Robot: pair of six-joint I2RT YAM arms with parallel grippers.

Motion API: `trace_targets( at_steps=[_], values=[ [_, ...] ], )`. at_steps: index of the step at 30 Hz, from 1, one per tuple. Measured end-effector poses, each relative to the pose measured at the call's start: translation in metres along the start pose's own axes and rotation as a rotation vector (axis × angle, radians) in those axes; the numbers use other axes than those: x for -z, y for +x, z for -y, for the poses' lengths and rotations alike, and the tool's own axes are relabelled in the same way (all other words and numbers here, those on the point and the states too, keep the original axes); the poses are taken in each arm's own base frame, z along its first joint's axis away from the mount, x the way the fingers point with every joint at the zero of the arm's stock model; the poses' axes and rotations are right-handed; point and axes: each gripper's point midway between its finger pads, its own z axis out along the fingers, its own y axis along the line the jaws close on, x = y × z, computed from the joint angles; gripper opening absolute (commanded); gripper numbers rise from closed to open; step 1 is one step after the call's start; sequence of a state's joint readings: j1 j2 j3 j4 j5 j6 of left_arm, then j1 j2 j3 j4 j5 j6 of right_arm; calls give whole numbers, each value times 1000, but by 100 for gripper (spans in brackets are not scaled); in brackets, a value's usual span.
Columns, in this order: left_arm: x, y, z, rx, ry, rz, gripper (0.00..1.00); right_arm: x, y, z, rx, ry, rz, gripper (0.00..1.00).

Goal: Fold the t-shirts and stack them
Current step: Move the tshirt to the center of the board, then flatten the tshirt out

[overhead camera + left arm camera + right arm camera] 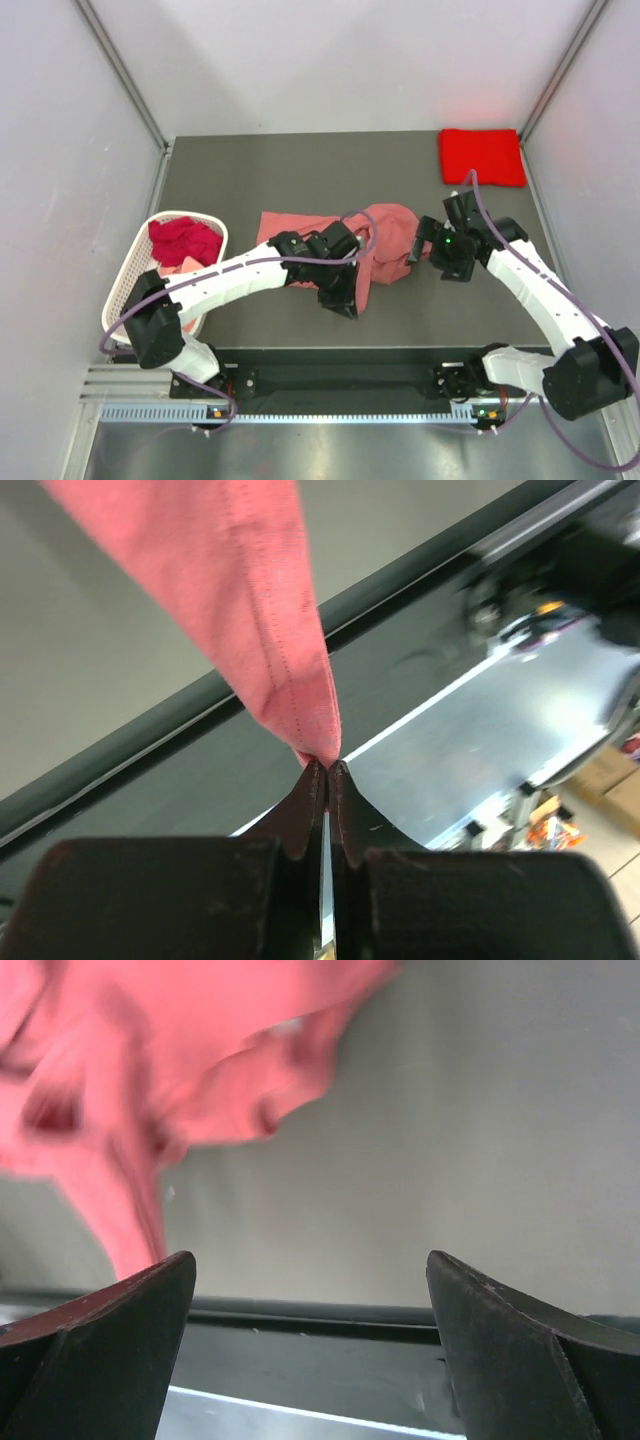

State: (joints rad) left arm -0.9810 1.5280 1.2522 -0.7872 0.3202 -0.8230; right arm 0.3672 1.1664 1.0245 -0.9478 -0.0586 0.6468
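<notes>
Now, with the left gripper [327,769] clamped on the salmon shirt [262,600] corner, guide your gaping, empty right gripper [310,1263] to another corner

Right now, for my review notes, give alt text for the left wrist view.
The left arm's fingers are shut on a stitched corner of the salmon pink t-shirt, which stretches toward the upper left over the grey table.

Lab robot cell: white panel walls [50,150], aluminium frame posts [122,72], grey table [300,170], arm bases [462,381] bolted at bottom of frame.
</notes>
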Motion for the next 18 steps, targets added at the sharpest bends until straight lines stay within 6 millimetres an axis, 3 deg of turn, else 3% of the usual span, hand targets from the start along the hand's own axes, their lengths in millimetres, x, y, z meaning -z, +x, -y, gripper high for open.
trace_targets(
  at_steps=[5,12,18],
  values=[
    [-4,19,-21,-38,-39,-34,0,-40,-6,37,-212,24,-67,89],
    [8,16,-12,-74,-6,-7,0,-88,-29,23,-202,-29,-119,82],
    [28,-1,9,-132,24,53,0,-119,-66,3,-165,-57,-115,60]
  ],
)
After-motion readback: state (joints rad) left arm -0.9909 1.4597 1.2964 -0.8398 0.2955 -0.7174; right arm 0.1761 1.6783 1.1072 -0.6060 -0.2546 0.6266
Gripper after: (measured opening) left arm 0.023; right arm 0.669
